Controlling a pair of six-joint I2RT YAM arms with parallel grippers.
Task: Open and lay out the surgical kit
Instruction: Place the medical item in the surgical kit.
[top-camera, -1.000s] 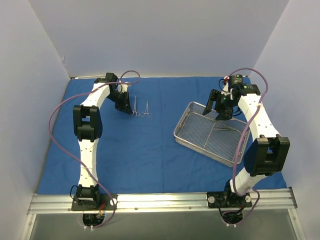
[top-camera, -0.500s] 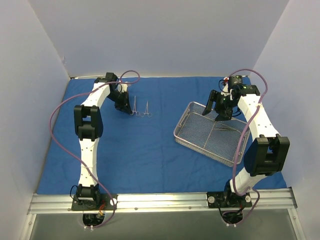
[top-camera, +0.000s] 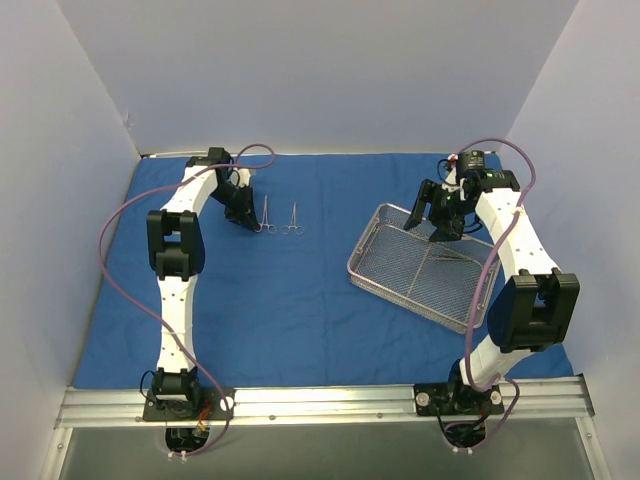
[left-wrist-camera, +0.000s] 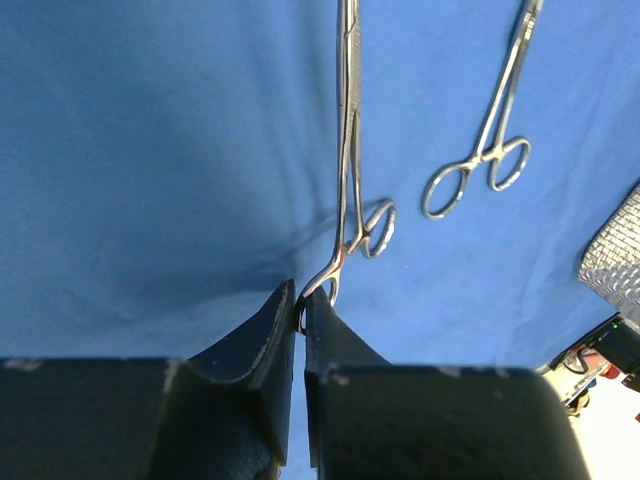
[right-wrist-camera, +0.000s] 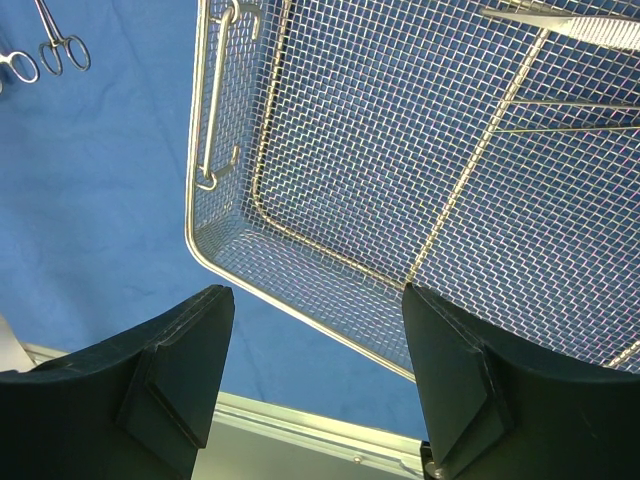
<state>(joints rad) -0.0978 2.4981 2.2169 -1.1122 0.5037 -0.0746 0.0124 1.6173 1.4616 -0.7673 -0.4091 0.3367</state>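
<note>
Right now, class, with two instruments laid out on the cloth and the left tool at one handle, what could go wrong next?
1. The left tool has a handle ring of the nearer instrument between its tips; pulling away could drag it into the second instrument.
2. The right tool, open above a corner of the mesh tray, may catch the rim if it descends.

Our left arm (top-camera: 172, 262) reaches far forward, elbow bent, and the left claw (left-wrist-camera: 300, 312) points down with its fingers nearly together, only a thin slit between them. Our right arm (top-camera: 522, 262) arches forward and inward; the right claw (right-wrist-camera: 316, 300) hangs spread wide.
</note>
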